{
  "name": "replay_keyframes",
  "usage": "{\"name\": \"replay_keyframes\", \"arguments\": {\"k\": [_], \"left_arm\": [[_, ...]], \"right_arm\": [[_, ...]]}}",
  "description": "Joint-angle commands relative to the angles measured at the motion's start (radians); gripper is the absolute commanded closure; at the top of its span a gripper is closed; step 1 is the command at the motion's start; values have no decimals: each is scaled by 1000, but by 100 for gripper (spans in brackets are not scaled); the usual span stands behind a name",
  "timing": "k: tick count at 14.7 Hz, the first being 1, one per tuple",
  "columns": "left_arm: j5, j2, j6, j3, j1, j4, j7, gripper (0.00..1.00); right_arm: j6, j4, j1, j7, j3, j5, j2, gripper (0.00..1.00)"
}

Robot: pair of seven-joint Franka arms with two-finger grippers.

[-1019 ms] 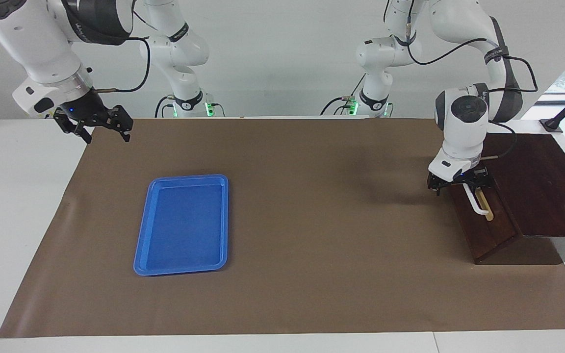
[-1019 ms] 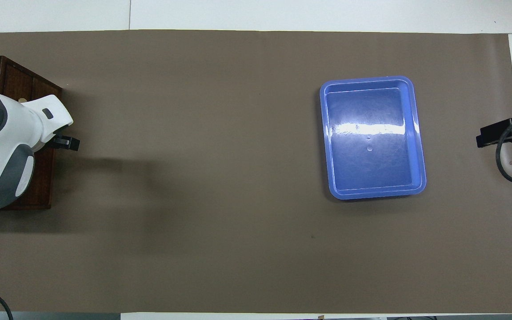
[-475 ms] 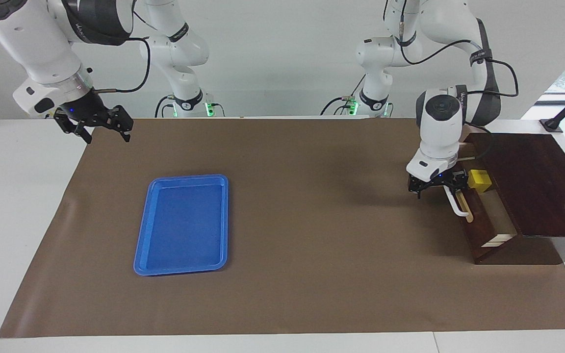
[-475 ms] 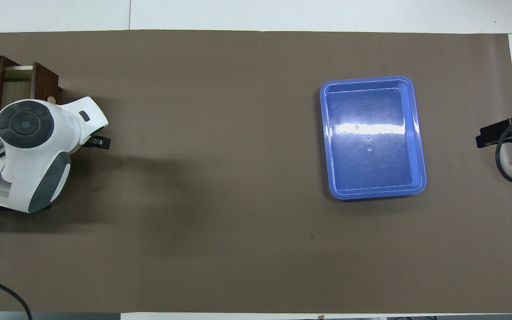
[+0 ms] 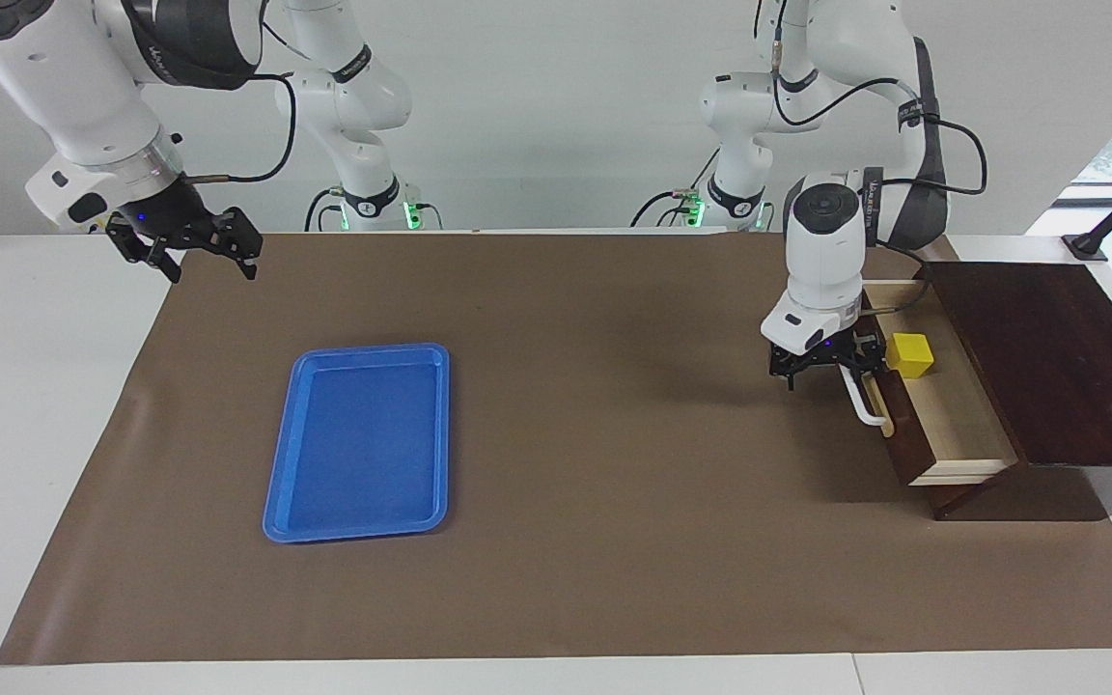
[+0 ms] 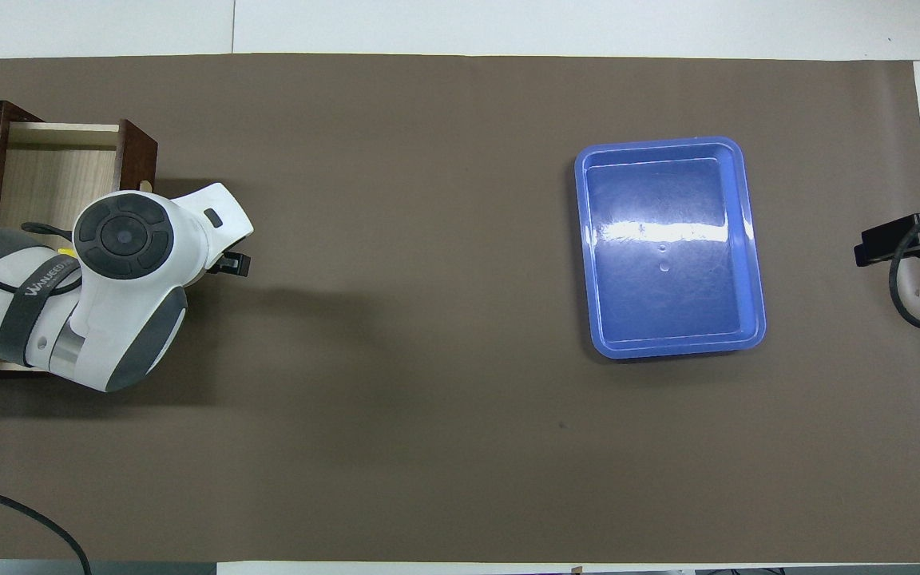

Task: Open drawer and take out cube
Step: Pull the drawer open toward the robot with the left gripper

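Observation:
The drawer (image 5: 952,425) of the dark wooden box (image 5: 1058,357) at the left arm's end of the table stands pulled out, its pale inside showing. The small yellow cube (image 5: 908,354) sits in it, near the middle of its length. My left gripper (image 5: 841,372) is open at the white bar handle (image 5: 863,401) at the drawer's front. In the overhead view the left arm (image 6: 120,263) covers the handle and nearly all of the cube, and the drawer (image 6: 53,172) shows beside it. My right gripper (image 5: 199,253) waits open over the mat's edge at the right arm's end.
A flat blue tray (image 5: 363,444) lies empty on the brown mat (image 5: 614,483) toward the right arm's end, also plain in the overhead view as the tray (image 6: 668,247). White table borders the mat on all sides.
The left gripper has drawn the handle away from the box and the drawer has slid from shut to well open, baring the yellow cube. The right arm has not moved.

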Motion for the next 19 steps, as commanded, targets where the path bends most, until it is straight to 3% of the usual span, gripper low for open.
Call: {"name": "replay_keyframes", "arguments": {"k": [1, 5, 9, 11, 16, 19], "left_arm": [[-40, -3, -19, 5, -33, -1, -26, 0], [-41, -2, -39, 6, -38, 16, -34, 0], [-171, 101, -342, 8, -56, 353, -40, 0], [-201, 112, -448, 8, -51, 459, -107, 0], [-328, 29, -474, 32, 71, 461, -433, 0], [-333, 18, -481, 32, 140, 456, -676, 0]], "right_arm": [[-2, -21, -13, -19, 13, -19, -18, 0], [0, -20, -13, -19, 13, -19, -17, 0], [0, -20, -13, -19, 13, -19, -17, 0], [0, -20, -13, -20, 13, -19, -18, 0], [-2, -21, -14, -20, 13, -19, -18, 0], [-2, -20, -13, -22, 13, -19, -18, 0]]}}
